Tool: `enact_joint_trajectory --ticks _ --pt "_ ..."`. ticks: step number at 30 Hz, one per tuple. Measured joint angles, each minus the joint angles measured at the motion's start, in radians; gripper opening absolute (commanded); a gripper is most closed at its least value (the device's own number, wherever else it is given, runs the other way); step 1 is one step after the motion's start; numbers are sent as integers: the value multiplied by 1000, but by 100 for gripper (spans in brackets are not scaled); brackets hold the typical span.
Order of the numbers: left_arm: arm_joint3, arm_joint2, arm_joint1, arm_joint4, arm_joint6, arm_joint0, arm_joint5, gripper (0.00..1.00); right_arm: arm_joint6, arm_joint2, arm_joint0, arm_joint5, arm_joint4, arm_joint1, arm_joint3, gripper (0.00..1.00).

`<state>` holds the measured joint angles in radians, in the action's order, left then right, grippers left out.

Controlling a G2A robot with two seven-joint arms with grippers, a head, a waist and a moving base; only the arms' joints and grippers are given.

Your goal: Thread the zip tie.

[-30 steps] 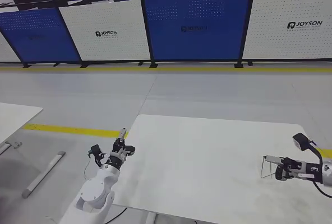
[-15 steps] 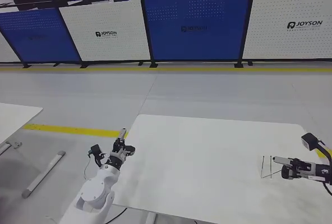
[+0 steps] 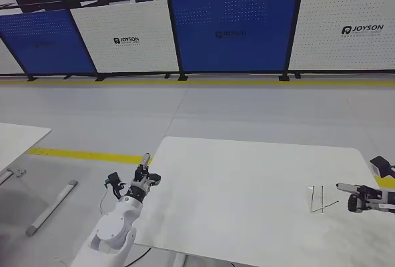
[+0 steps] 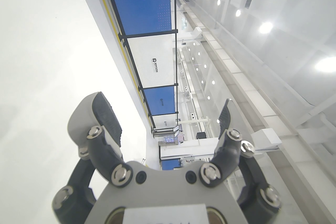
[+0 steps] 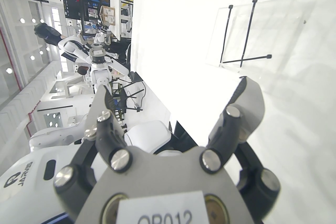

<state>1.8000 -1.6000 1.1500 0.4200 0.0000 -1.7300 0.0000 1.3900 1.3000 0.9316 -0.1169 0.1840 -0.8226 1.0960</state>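
Zip ties point(image 5: 242, 60): I count three black ones on a clear sheet point(image 5: 283, 25) toward the right side of the table point(image 3: 237, 187). Two lie side by side, and the third crosses their ends nearest the right gripper point(image 5: 174, 86). That gripper sits just beside the sheet, jaws spread wide, holding nothing. Left gripper point(image 4: 162, 100) is at the table's left edge, well apart, likewise spread and empty.
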Motion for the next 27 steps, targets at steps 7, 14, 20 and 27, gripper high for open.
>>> enact_joint_trajectory --ticks 7,14,20,27 --pt "0 0 0 0 0 0 0 100 0 -7 5 -19 -17 1 16 100" --pt "0 0 0 0 0 0 0 100 0 -26 -38 -139 -68 12 -35 100" --pt "0 0 0 0 0 0 0 100 0 -138 -126 -176 -108 -7 -127 100" --pt "0 0 0 0 0 0 0 100 0 -285 -246 -161 -124 -65 -298 100"
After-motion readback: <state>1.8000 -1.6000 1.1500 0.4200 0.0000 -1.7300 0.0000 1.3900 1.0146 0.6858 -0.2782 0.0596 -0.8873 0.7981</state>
